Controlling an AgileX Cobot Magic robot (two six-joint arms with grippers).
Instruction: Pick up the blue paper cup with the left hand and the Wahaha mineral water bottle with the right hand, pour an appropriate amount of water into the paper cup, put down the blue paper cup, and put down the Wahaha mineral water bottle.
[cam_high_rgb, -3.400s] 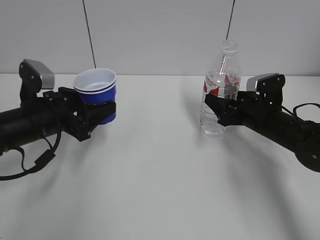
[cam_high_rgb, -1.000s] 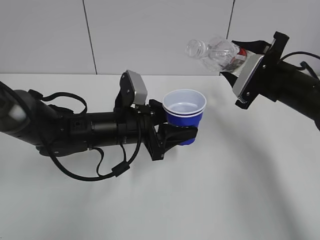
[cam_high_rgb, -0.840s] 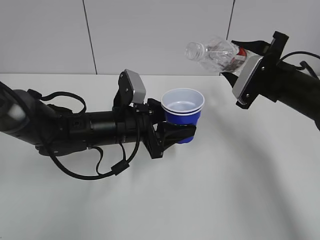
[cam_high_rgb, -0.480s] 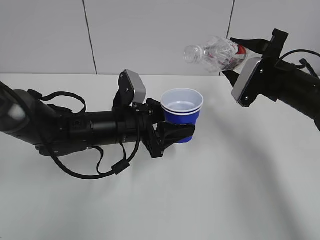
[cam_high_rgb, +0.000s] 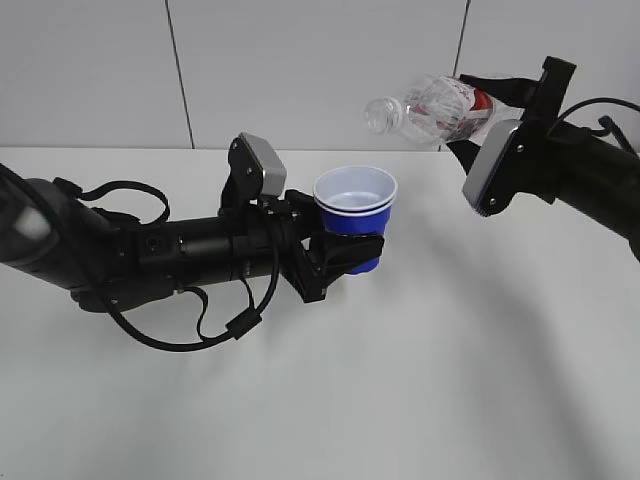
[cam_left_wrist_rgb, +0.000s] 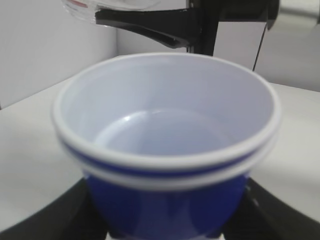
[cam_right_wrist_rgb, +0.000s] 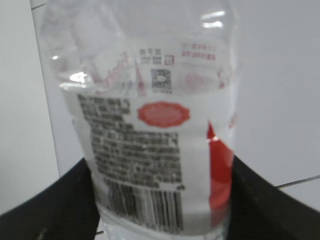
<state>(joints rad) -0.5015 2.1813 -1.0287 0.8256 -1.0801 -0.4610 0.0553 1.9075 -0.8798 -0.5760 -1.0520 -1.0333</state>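
My left gripper (cam_high_rgb: 346, 256) is shut on the blue paper cup (cam_high_rgb: 355, 207) and holds it upright above the table. In the left wrist view the cup (cam_left_wrist_rgb: 165, 200) fills the frame, white inside, with a black finger (cam_left_wrist_rgb: 50, 222) on each side. I cannot tell whether water lies in it. My right gripper (cam_high_rgb: 482, 104) is shut on the Wahaha mineral water bottle (cam_high_rgb: 432, 106), which lies almost level in the air. Its open mouth points left over the cup's right rim, and no stream shows. The right wrist view has the bottle's label (cam_right_wrist_rgb: 150, 150) between two black fingers (cam_right_wrist_rgb: 55, 205).
The white table (cam_high_rgb: 420, 380) lies under both arms, with a pale panelled wall behind. My left arm (cam_high_rgb: 150, 255) and its looping cables stretch in from the left edge. The right arm (cam_high_rgb: 580, 180) comes in from the right, and its gripper shows above the cup (cam_left_wrist_rgb: 200, 25).
The cup has moved well to the right. The bottle has shifted left, and its mouth has dropped slightly toward the cup.
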